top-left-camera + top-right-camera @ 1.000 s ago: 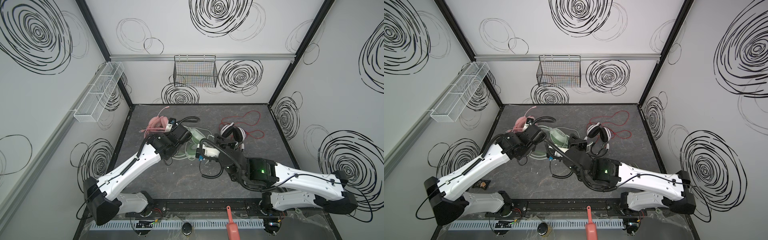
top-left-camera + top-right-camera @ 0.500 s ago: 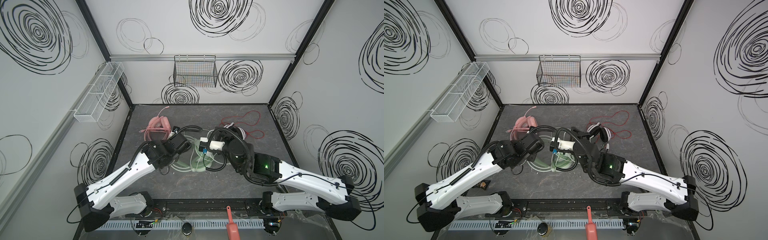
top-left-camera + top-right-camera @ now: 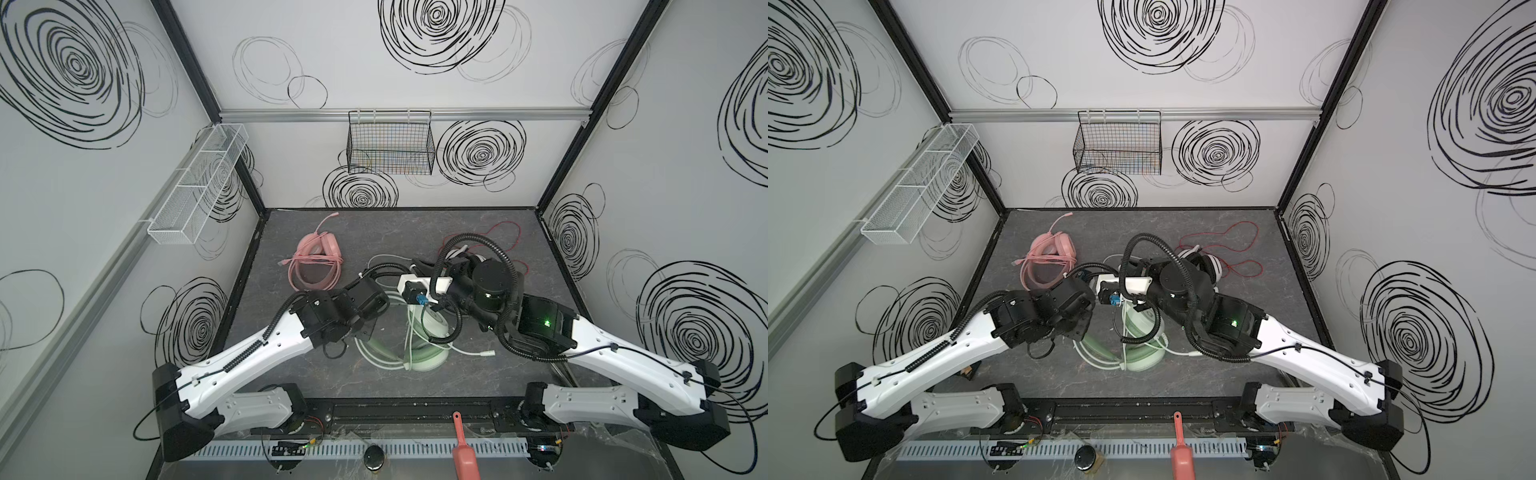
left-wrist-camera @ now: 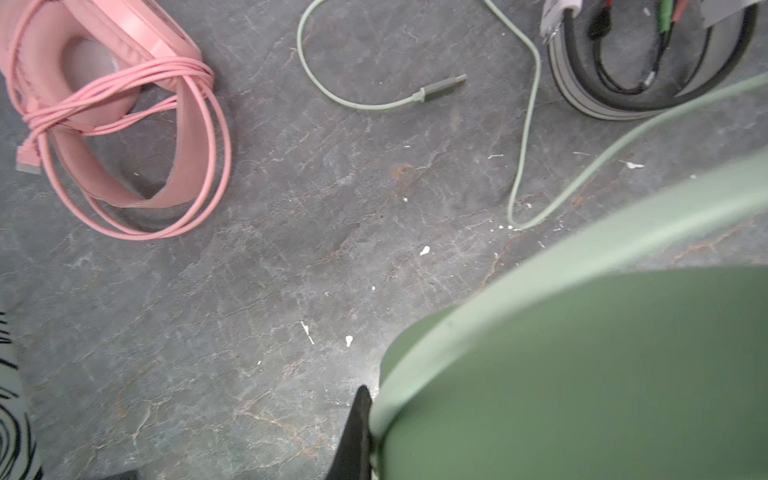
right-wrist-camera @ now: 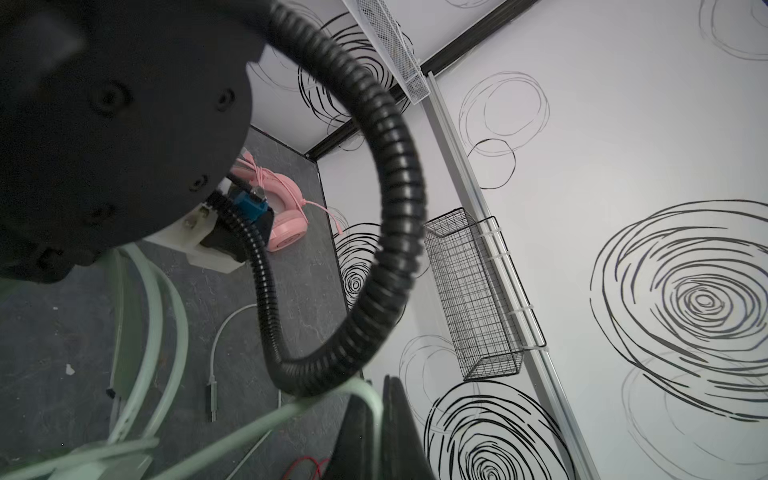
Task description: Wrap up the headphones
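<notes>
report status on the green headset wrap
Left pincer shut on mint-green headset. Right pincer shut on pale green cable, plug end lying loose. Right arm's black hose hangs across the headset.

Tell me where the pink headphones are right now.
In both top views the pink headphones lie at the back left of the tabletop, close to its left edge; the mint-green headphones sit nearer the front centre.
</notes>
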Motion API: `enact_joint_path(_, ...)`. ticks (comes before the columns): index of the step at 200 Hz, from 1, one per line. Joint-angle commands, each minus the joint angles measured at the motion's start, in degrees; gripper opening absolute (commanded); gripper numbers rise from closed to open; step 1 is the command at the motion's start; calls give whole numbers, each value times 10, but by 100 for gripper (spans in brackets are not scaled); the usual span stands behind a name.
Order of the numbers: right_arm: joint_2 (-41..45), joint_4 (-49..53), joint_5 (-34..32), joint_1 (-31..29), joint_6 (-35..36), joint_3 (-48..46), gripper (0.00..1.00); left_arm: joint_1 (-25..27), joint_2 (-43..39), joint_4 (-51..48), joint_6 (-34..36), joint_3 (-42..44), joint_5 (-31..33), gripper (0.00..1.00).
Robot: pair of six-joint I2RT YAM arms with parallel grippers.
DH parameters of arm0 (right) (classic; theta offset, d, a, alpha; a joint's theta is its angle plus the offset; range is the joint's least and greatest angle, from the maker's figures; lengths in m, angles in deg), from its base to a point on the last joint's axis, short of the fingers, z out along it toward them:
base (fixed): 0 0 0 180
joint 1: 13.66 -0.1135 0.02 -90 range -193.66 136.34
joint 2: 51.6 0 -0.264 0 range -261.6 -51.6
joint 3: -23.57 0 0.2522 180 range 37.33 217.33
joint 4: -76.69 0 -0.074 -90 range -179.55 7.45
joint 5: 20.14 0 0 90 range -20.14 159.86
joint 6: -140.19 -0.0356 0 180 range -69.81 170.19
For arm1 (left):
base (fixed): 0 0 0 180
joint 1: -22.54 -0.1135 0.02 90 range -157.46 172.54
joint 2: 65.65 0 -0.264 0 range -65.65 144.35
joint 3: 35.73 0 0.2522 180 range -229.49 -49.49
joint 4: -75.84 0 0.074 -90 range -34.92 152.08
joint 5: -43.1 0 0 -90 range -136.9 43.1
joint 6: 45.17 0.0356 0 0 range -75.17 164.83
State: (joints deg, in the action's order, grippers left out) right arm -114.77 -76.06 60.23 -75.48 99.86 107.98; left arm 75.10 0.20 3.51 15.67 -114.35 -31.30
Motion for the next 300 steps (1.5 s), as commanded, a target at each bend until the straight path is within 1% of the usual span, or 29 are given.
enact_joint_path(1, -11, 2, 124, 45, -87, 34, 0, 14, -20, 73, -8, -1, -89, 0)
enact_joint_path(33, -35, 22, 217, 117, -145, 30, 0, 26, -29, 93, -21, -3, -128, 0)
enact_joint_path(48, -47, 26, 251, 139, -169, 31, 0, 29, -35, 107, -25, 1, -151, 0)
enact_joint_path(69, -59, 25, 281, 154, -193, 31, 0, 32, -40, 121, -31, 0, -178, 0)
enact_joint_path(96, -66, 16, 310, 182, -228, 17, 0, 31, -45, 118, -35, -17, -184, 0)
enact_joint_path(119, -49, -16, 319, 201, -262, -28, 0, 32, -47, 95, -34, -41, -167, 0)
enact_joint_path(141, -31, -46, 331, 226, -311, -74, 0, 22, -50, 79, -32, -60, -159, 0)
enact_joint_path(168, -7, -83, 343, 243, -360, -139, 0, -8, -57, 61, -27, -85, -161, 0)
enact_joint_path(176, 5, -108, 348, 244, -374, -165, 0, -19, -58, 54, -24, -94, -161, 0)
enact_joint_path(187, 24, -155, 375, 244, -388, -208, 0, -37, -59, 47, -18, -107, -169, 0)
enact_joint_path(194, 37, -191, 404, 244, -397, -237, 7, -48, -59, 42, -14, -117, -173, 0)
enact_joint_path(203, 50, -246, 446, 244, -407, -275, 21, -59, -56, 34, -8, -132, -174, 0)
enact_joint_path(208, 56, -277, 465, 243, -411, -295, 27, -66, -53, 29, -5, -141, -173, 0)
enact_joint_path(220, 64, -350, 482, 243, -428, -341, 39, -81, -46, 17, 1, -164, -172, 0)
enact_joint_path(229, 63, -396, 492, 243, -436, -365, 44, -95, -41, 10, 5, -182, -175, 0)
enact_joint_path(248, 43, -446, 502, 244, -434, -393, 48, -124, -28, 0, 13, -217, -187, 0)
enact_joint_path(277, -16, -453, 487, 243, -415, -388, 48, -151, -5, -17, 22, -280, -188, 0)
enact_joint_path(300, -65, -512, 485, 245, -409, -395, 47, -163, 13, -21, 24, -326, -195, 0)
